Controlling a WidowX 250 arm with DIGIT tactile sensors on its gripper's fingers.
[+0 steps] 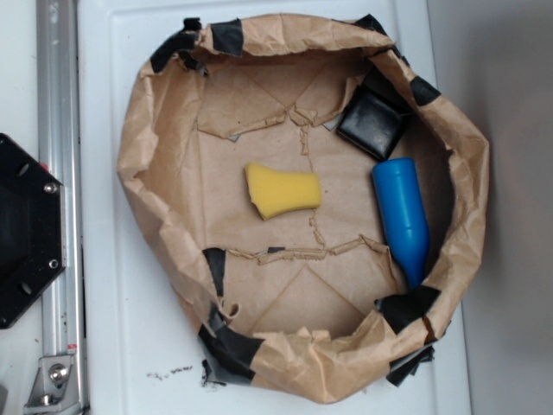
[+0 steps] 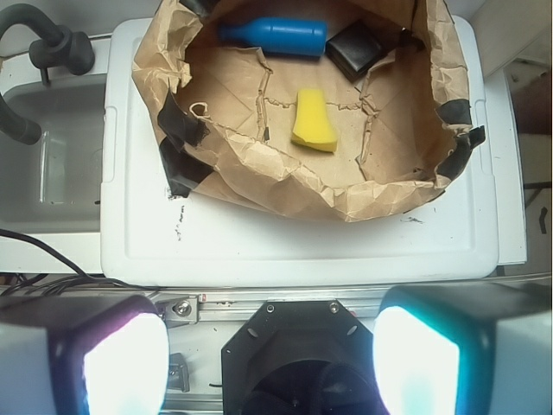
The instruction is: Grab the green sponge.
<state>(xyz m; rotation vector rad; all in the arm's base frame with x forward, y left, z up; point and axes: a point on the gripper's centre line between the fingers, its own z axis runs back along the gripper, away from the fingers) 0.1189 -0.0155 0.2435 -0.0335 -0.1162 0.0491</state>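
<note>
The green sponge (image 1: 282,191), a yellow-looking tapered foam wedge, lies on the floor of a brown paper basket (image 1: 155,130), near its middle. In the wrist view the sponge (image 2: 314,121) sits far ahead, inside the same paper basket (image 2: 259,173). My gripper (image 2: 271,363) is open, its two pale fingers (image 2: 125,367) wide apart at the bottom of that view, with nothing between them. It hangs well short of the basket, over the black robot base (image 2: 294,359). The gripper does not show in the exterior view.
A blue plastic bottle (image 1: 403,219) lies along the basket's right wall and a black square block (image 1: 373,124) rests at the back right. The basket stands on a white lid (image 1: 130,328). A metal rail (image 1: 59,173) and a black mount plate (image 1: 26,229) lie to the left.
</note>
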